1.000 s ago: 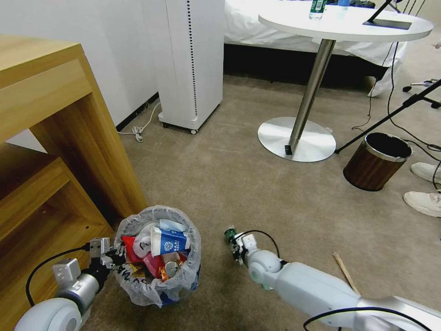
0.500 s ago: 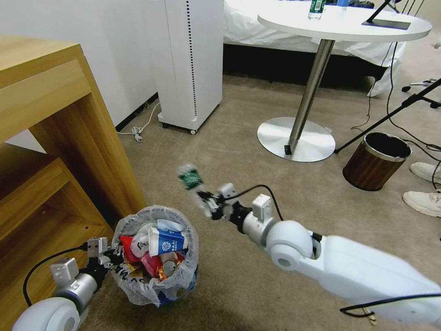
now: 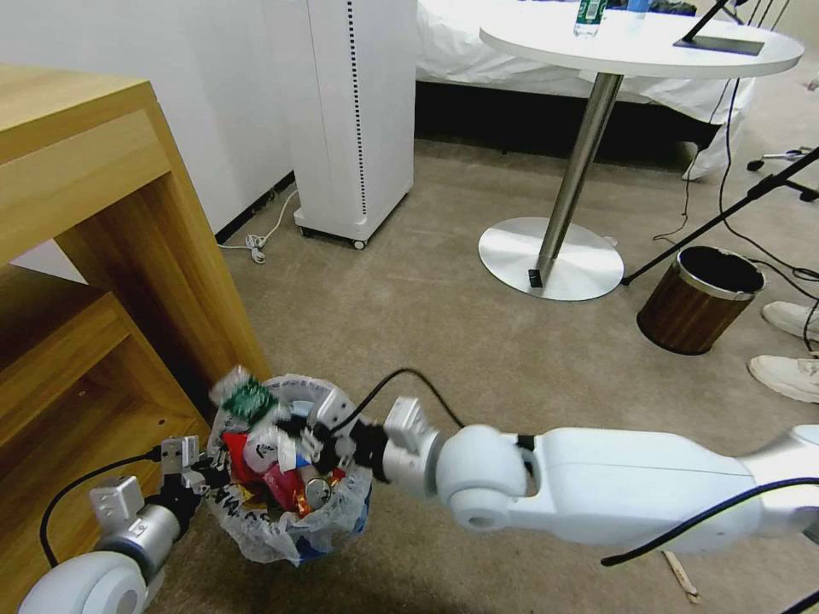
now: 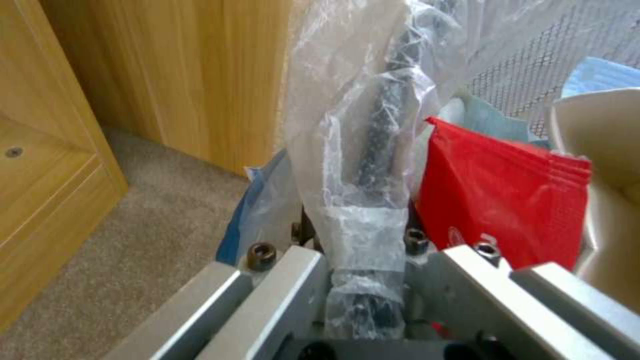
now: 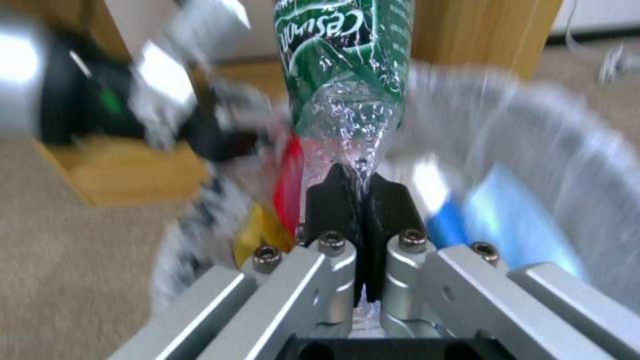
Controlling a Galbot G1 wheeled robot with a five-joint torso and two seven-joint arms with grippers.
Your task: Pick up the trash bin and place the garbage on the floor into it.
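The crushed bottle (image 5: 343,75) wears a green label with white script that reads roughly "cestbon". The right gripper (image 5: 360,197) pinches its clear end tight, holding it over the trash bin (image 3: 290,524) at lower left of the head view. The left gripper (image 4: 363,240) clamps the bin's bagged rim beside a red wrapper (image 4: 497,200).

- We see even, bright indoor light and soft shadows under the round table (image 3: 640,43).
- Right wrist view smears with motion blur; the bottle (image 5: 347,65) stays sharp.
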